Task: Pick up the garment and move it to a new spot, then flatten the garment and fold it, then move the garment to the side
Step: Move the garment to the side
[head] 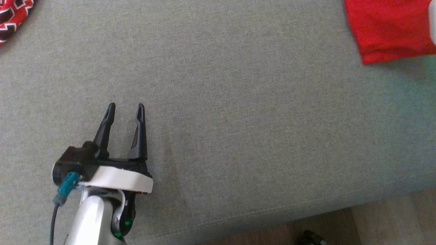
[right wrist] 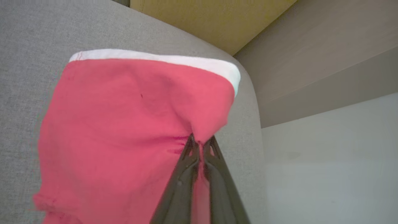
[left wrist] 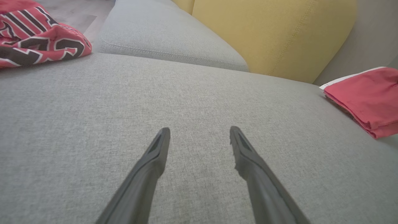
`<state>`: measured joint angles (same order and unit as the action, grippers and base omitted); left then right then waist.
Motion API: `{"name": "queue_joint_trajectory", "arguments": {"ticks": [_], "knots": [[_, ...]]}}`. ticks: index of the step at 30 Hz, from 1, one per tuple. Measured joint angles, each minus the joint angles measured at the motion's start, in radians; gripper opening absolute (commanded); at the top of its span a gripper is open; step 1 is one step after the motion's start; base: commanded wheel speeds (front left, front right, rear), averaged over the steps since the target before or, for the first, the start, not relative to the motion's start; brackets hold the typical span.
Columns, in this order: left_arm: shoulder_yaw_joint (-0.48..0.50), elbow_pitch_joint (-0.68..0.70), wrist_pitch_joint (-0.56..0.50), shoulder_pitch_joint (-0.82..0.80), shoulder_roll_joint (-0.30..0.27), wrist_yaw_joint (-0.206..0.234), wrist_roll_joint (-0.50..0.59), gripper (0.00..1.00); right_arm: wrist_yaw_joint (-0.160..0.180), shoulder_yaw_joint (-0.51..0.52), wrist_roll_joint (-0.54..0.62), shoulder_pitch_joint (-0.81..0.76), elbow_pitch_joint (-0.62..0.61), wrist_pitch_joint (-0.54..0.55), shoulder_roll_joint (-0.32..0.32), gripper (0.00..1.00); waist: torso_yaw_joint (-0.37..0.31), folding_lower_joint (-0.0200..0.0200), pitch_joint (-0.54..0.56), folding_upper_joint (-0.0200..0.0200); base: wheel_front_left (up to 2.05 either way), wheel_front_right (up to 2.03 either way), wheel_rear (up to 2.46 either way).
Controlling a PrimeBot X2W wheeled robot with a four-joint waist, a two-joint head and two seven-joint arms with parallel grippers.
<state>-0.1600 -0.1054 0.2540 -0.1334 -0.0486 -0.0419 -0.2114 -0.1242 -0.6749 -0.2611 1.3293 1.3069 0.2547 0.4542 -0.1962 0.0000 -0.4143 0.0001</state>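
Dark fingers of the left gripper (head: 125,109) stand spread and empty over a grey sofa seat (head: 245,102), with a yellow back cushion (left wrist: 273,34) behind it and wooden floor (head: 391,221) in front. The garment (head: 12,17) lies crumpled well apart, up-left of them. The right gripper (right wrist: 201,140) pinches a plain red cloth (right wrist: 124,124).
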Motion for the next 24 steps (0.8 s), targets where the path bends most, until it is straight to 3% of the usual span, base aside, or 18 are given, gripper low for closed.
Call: {"name": "queue_joint_trajectory", "arguments": {"ticks": [10, 14, 16, 24], "knots": [[-0.016, 0.002, 0.0, -0.004, 0.0, 0.007, -0.003, 1.0, 0.0, 0.112, 0.14, 0.026, 0.001, 0.019, 0.01, 0.02, 0.002, 0.0, -0.012, 0.0, 0.0, 0.0, 0.0], [-0.017, 0.002, 0.0, -0.011, 0.0, 0.007, -0.003, 1.0, 0.0, 0.15, 0.184, 0.025, 0.001, 0.02, 0.01, 0.56, 0.006, 0.0, -0.015, 0.0, 0.0, 0.0, 0.0], [-0.017, 0.002, 0.0, -0.015, 0.0, 0.007, -0.004, 1.0, 0.0, 0.177, 0.213, 0.024, 0.001, 0.02, 0.01, 1.0, 0.008, 0.0, -0.017, 0.0, 0.0, 0.0, 0.0], [-0.019, 0.002, 0.0, -0.015, 0.0, 0.008, -0.005, 1.0, 0.0, 0.28, 0.324, 0.014, -0.001, 0.02, -0.001, 1.0, 0.012, 0.0, -0.017, 0.0, 0.0, 0.0, 0.0]]}}
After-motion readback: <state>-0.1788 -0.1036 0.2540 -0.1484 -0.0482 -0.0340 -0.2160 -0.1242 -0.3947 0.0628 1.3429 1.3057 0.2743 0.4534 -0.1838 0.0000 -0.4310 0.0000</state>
